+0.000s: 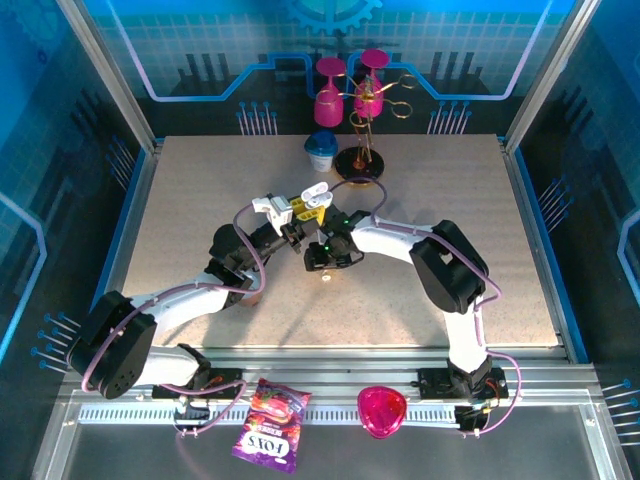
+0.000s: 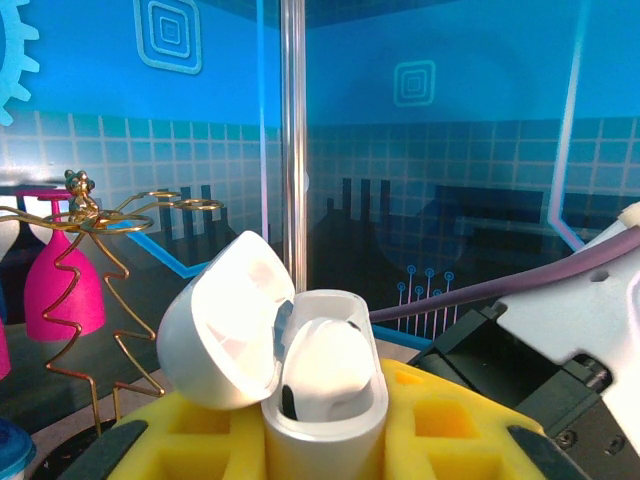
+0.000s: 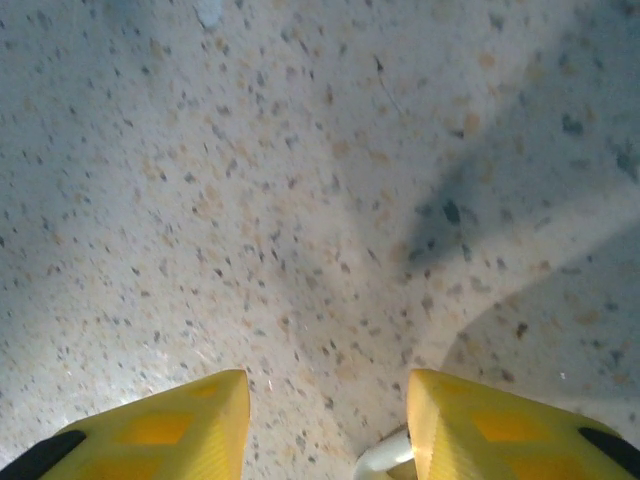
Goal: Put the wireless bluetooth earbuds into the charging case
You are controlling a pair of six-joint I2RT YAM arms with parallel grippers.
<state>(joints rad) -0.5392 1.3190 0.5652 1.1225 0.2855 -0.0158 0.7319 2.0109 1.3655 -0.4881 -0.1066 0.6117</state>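
- The left hand [image 1: 303, 207] is raised over the middle of the worktop [image 1: 190, 210], clamped tight on the charging case [image 2: 325, 425].
- In the left wrist view its yellow fingers [image 2: 450, 425] press against both sides of the case body, which stands upright between them.
- The case lid [image 2: 225, 325] is swung open and tilts off to the picture's left, its hollow inner side facing the body.
- One white earbud [image 2: 325, 365] sits inside the case body, its rounded head showing just below the rim.
- The right hand [image 3: 328, 400] is just beside the left one, on its near side, and points down at the speckled worktop.
- Its two yellow fingers stand partly apart, with bare worktop showing between the tips.
- A small white curved piece [image 3: 385, 458] lies against the inner side of the finger on the picture's right, at the bottom edge. I cannot tell what it is or whether the hand grips it.
- At the far edge of the worktop stand a gold wire rack [image 1: 362, 150] hung with pink glasses [image 1: 328, 100] and, beside it, a small blue-and-white cup [image 1: 320, 150].
- On the metal rail in front of the arm bases lie a purple sweet packet [image 1: 268, 438] and a pink heart-shaped thing [image 1: 382, 410].
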